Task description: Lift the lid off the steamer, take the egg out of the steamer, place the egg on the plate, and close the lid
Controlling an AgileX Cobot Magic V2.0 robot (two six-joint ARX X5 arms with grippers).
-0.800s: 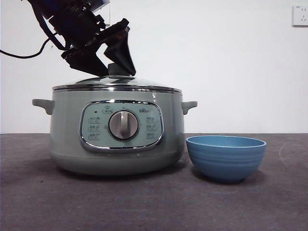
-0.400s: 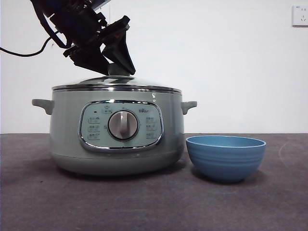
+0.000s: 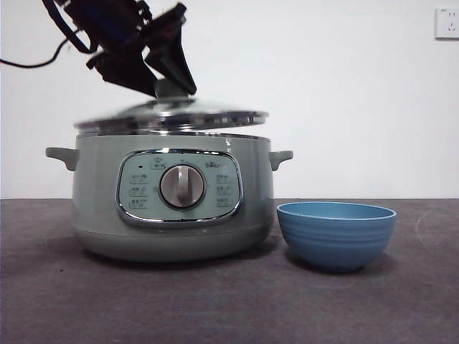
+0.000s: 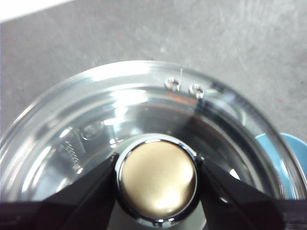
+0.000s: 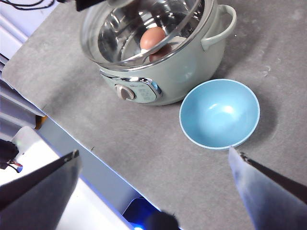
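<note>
The left hand (image 4: 156, 179) pinches the knob (image 4: 157, 178) of the glass lid (image 3: 171, 115), which hangs tilted just above the rim of the sage-green steamer (image 3: 172, 197), no longer seated on it. A brown egg (image 5: 152, 38) lies inside the pot, and the blue plate (image 3: 336, 233) stands on the tabletop (image 3: 229, 301) just beside it. The right hand (image 5: 156, 165), jaws spread wide, hovers well above the tabletop.

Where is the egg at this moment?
In the right wrist view the egg sits inside the steamer, seen through the glass lid that the left gripper holds just above the pot; the plate beside it is empty.
</note>
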